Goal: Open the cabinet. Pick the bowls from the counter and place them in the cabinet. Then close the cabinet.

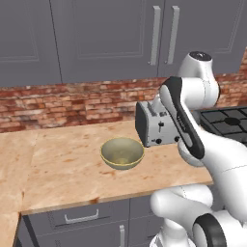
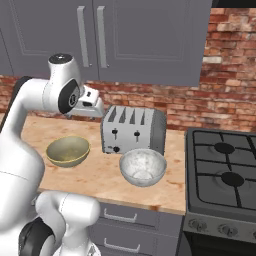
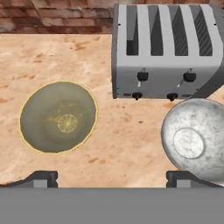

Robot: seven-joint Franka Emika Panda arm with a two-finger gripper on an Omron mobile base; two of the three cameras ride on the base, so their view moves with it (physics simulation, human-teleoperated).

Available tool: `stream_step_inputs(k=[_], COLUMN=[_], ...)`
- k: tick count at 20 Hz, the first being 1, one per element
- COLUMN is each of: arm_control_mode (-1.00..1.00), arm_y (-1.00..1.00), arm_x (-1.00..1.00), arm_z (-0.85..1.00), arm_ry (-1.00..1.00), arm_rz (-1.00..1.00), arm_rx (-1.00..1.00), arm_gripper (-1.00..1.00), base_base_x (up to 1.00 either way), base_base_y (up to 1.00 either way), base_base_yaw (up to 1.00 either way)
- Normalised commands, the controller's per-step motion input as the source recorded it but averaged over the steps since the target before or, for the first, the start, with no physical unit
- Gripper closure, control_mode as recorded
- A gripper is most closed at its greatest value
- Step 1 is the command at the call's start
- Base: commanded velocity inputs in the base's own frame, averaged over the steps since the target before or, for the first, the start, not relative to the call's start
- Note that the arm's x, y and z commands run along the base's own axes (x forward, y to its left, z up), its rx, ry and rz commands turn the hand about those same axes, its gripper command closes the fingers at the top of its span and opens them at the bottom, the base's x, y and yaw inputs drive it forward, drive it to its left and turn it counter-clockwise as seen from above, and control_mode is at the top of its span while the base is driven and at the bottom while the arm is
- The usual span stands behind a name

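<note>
The cabinet (image 1: 111,38) (image 2: 145,40) hangs above the counter (image 1: 62,164) (image 2: 100,175) (image 3: 122,144), both doors shut. The olive-tan bowl (image 1: 122,153) (image 2: 68,151) (image 3: 58,117) stands upright on the counter left of the toaster. The white marbled bowl (image 2: 143,166) (image 3: 194,139) sits in front of the toaster on the counter. My gripper (image 2: 95,111) (image 3: 112,179) hovers high above the counter between the two bowls, pointing down. It is open with nothing between its fingertips (image 3: 41,178).
A silver toaster (image 1: 157,124) (image 2: 132,130) (image 3: 168,52) stands against the red brick wall (image 1: 72,103). A black gas stove (image 2: 225,170) (image 1: 226,120) adjoins the counter on the right. Grey drawer fronts (image 1: 82,217) run below the counter edge.
</note>
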Motion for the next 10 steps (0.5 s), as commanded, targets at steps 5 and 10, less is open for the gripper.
stream_step_inputs(k=[5, 10], arm_control_mode=[-1.0, -1.0], arm_y=[-0.15, -0.12], arm_x=[0.0, 0.0], arm_z=[0.73, 0.74], arm_ry=[-0.01, -0.11], arm_rz=[-0.04, -0.01], arm_rx=[0.05, 0.07], arm_gripper=[-1.0, -1.0], base_base_x=[0.0, 0.0], base_base_y=[0.0, 0.0], base_base_yaw=[0.0, 0.0])
